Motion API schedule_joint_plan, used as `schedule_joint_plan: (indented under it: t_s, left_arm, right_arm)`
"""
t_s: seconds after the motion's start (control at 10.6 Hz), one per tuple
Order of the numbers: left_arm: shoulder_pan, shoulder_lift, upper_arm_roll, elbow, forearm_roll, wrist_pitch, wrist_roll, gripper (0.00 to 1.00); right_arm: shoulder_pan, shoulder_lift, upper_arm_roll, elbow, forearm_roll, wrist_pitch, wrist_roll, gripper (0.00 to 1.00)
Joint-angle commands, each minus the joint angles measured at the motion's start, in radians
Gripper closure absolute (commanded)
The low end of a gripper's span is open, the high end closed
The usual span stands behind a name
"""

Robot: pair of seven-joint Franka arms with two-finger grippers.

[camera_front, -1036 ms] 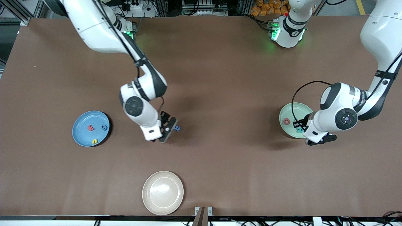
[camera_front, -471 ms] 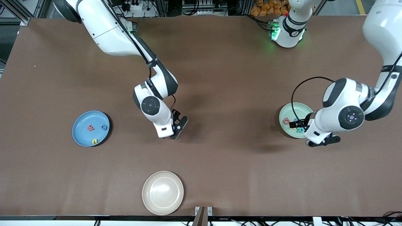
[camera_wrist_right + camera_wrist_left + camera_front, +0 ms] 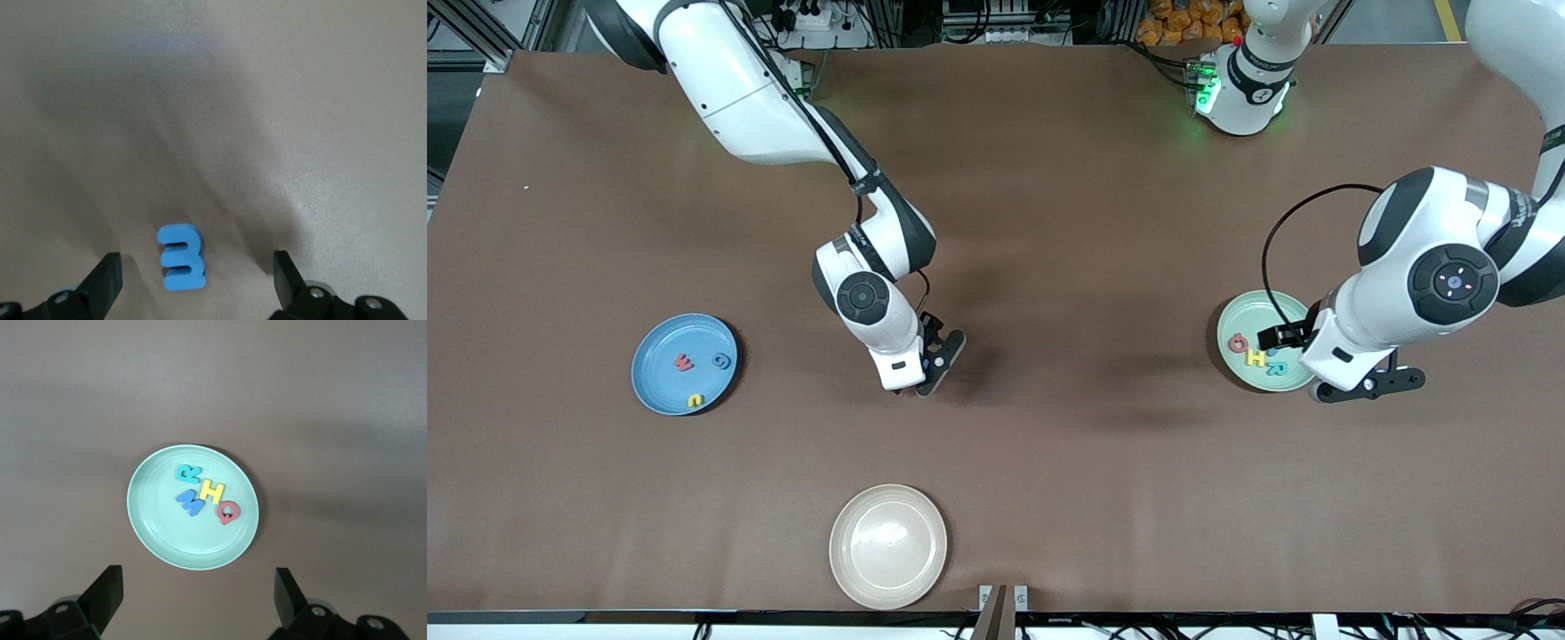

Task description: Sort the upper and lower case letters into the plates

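Observation:
A small blue foam letter (image 3: 180, 257) lies flat on the brown table, between the open fingers of my right gripper (image 3: 195, 270). In the front view my right gripper (image 3: 930, 363) hangs low over mid-table and hides that letter. The mint green plate (image 3: 1249, 316) holds a red Q (image 3: 1238, 342), a yellow H (image 3: 1256, 358), a teal R and a blue M (image 3: 189, 502). My left gripper (image 3: 1325, 363) is open and empty, high over that plate (image 3: 160, 528). The blue plate (image 3: 660, 378) holds three small letters.
A cream-beige round plate (image 3: 887, 546) sits near the table's front edge, nearer to the front camera than my right gripper. The blue plate is toward the right arm's end, the mint one toward the left arm's end.
My right gripper moved toward the left arm's end and now covers the blue letter in the front view. My left gripper rose higher over the mint plate, uncovering its letters.

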Motion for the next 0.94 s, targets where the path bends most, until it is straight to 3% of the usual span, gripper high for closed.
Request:
schedule_joint_plan:
  t_s: [0.0,0.09,0.28,0.38,0.57,0.85]
  left_arm:
    - [0.007,-0.067,-0.008,-0.009,-0.019,-0.021,0.035,0.00]
    - [0.007,-0.074,-0.007,-0.006,-0.022,-0.022,0.052,0.00]
    - [0.006,-0.112,-0.001,0.008,-0.073,-0.038,0.105,0.00]
    - [-0.015,-0.148,0.034,0.017,-0.116,-0.044,0.107,0.00]
    - [-0.217,-0.233,0.265,0.051,-0.183,-0.056,0.157,0.00]
    - [-0.437,-0.311,0.610,0.051,-0.359,-0.059,0.358,0.00]
  right_arm:
    - [0.006,0.029,-0.008,0.023,-0.050,0.055,0.021,0.76]
    - [-0.002,0.032,-0.008,0.019,-0.053,0.089,0.017,0.95]
    - [-0.005,0.029,-0.008,0.016,-0.052,0.084,0.018,0.96]
    - [-0.010,0.026,-0.008,0.016,-0.052,0.080,0.020,0.98]
    - [-0.059,0.002,-0.008,0.011,-0.052,0.071,0.015,1.00]
    - [-0.192,-0.081,-0.008,0.013,-0.052,-0.087,0.009,1.00]
